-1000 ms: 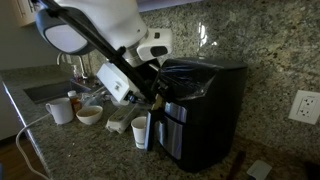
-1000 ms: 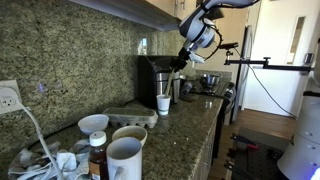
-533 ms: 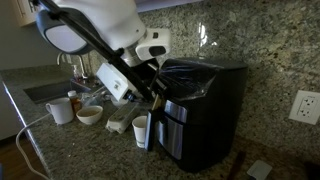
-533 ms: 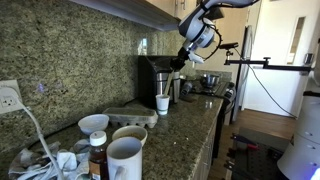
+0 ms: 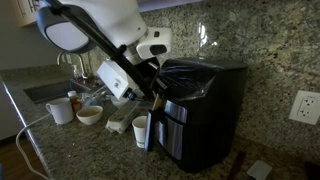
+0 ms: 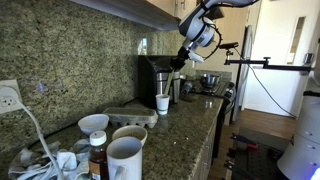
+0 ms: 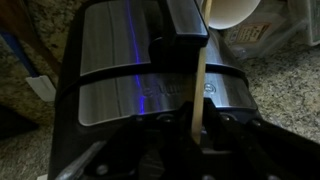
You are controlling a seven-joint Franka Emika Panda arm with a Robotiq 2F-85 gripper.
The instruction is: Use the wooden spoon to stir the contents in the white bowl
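Observation:
My gripper (image 7: 190, 130) is shut on the slim handle of the wooden spoon (image 7: 199, 70). The handle runs from the jaws across the air fryer to a white cup (image 7: 232, 12). The spoon's head is hidden. In an exterior view the gripper (image 5: 151, 88) hangs at the air fryer's front with the spoon (image 5: 157, 101) pointing down, above the white cup (image 5: 141, 130). The white bowl (image 5: 90, 116), tan-brown inside, sits on the counter further along from the gripper, beyond the cup. In an exterior view the bowl (image 6: 128, 134) stands near the camera, far from the gripper (image 6: 181, 62).
A black and steel air fryer (image 5: 205, 105) stands against the granite wall, right by the gripper. A white handled mug (image 5: 60, 110) and a sink lie beyond the bowl. A smaller all-white bowl (image 6: 93, 124), a mug (image 6: 124, 160) and a bottle crowd the counter end.

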